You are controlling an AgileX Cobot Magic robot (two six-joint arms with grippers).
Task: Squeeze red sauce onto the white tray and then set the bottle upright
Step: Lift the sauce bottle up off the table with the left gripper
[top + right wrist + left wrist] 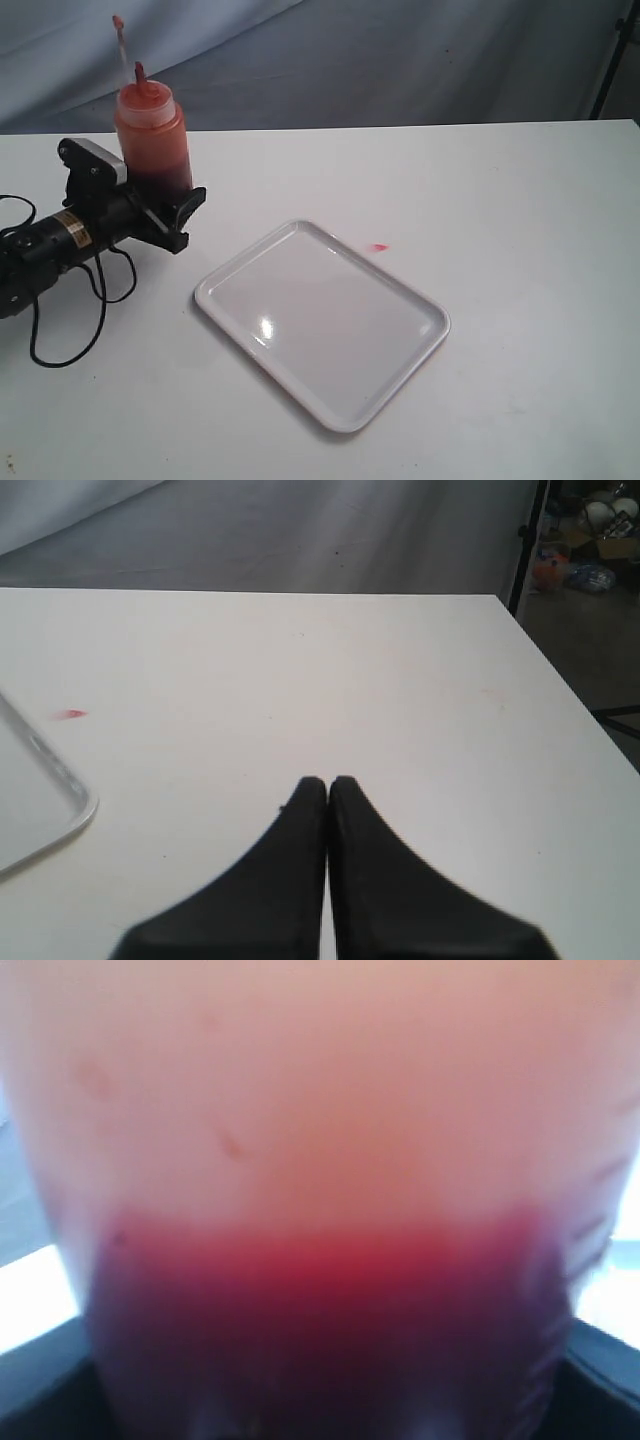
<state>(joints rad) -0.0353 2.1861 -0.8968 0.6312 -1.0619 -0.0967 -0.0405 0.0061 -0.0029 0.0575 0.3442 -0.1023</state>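
Bottle (152, 130) upright in left gripper (172, 200), white tray (320, 310) nearby

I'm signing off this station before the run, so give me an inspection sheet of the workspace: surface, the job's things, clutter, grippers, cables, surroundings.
Surface: white table, with one small red spot just beyond the long far edge of the white tray.
Job's things: bottle stands upright near the left side, red sauce showing in it; white tray lies flat mid-table, no sauce seen on it.
Clutter: nothing seen.
Grippers: left gripper closed around the bottle's lower part; right gripper shut, holding nothing, over bare table.
Cables: black cable loops on the table beside the left arm.
Surroundings: grey cloth backdrop; dark stand at far right.
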